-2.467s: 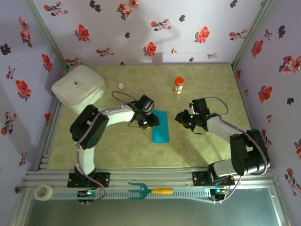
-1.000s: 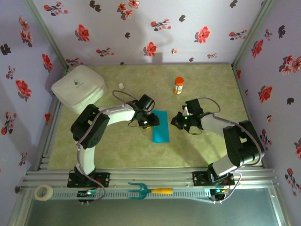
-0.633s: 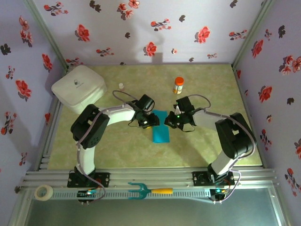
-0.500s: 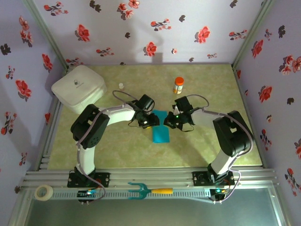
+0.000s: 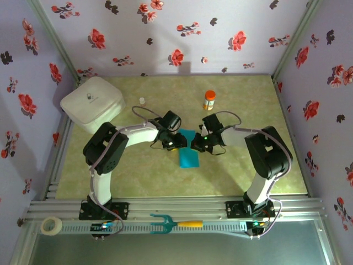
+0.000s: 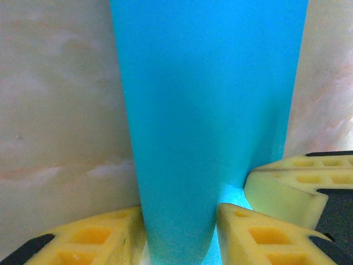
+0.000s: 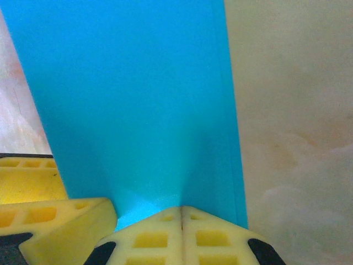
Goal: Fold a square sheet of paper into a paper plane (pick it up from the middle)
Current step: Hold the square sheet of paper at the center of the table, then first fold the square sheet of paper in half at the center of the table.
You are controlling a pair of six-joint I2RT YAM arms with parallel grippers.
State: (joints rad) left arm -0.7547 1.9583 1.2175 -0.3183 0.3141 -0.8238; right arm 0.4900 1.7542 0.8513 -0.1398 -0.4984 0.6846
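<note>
The teal-blue square sheet of paper (image 5: 189, 158) lies mid-table as a narrow folded rectangle. My left gripper (image 5: 177, 142) is at the middle of its left edge. In the left wrist view a raised, curved fold of the paper (image 6: 209, 99) stands between the two yellow fingers, and the left gripper (image 6: 179, 226) is part open around it. My right gripper (image 5: 196, 144) is at the middle of the right edge, close to the left one. In the right wrist view its fingers are shut together, and the right gripper (image 7: 181, 210) has its tips against the paper (image 7: 132, 99). I cannot tell whether paper is pinched there.
A white rounded box (image 5: 91, 102) stands at the back left. An orange bottle (image 5: 209, 100) and a small white cap (image 5: 142, 100) are behind the grippers. A teal pronged tool with yellow handle (image 5: 175, 223) and a tape roll (image 5: 51, 225) lie on the front rail.
The right arm has swung left from beside the paper until its shut gripper reaches the middle of the paper's right edge. The left gripper and the paper have stayed in place.
</note>
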